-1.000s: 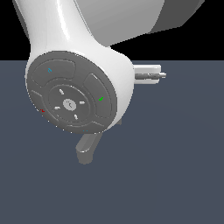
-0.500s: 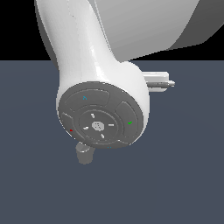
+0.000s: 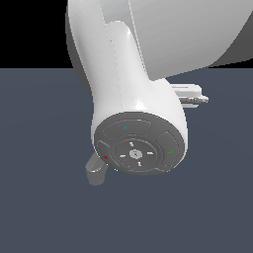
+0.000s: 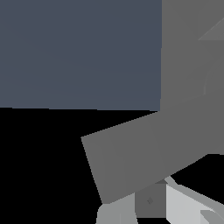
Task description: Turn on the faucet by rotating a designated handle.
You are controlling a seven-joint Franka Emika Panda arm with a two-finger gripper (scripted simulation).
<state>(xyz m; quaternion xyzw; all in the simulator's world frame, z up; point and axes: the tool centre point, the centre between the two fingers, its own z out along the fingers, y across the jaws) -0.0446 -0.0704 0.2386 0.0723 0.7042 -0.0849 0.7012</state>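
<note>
In the exterior view my white arm fills the middle, and its round grey end cap [image 3: 139,144] hides most of the faucet. Only a thick rounded grey end of the faucet [image 3: 96,171] pokes out below the cap on the exterior view's left. A piece of my hand [image 3: 191,95] sticks out toward the exterior view's right. In the wrist view the handle [image 4: 144,153] is a flat grey bar slanting across close in front of my gripper [image 4: 151,203]. The flat grey backplate [image 4: 188,52] stands behind it. I see parts of the fingers [image 4: 114,214] but not the gap between them.
A dark blue-grey floor [image 3: 44,212] lies all around, with black background above it. My own arm link [image 3: 113,64] blocks the exterior view of the contact area.
My arm has swung toward the exterior view's right and still covers most of the faucet. The grey faucet end at lower left has stayed in place.
</note>
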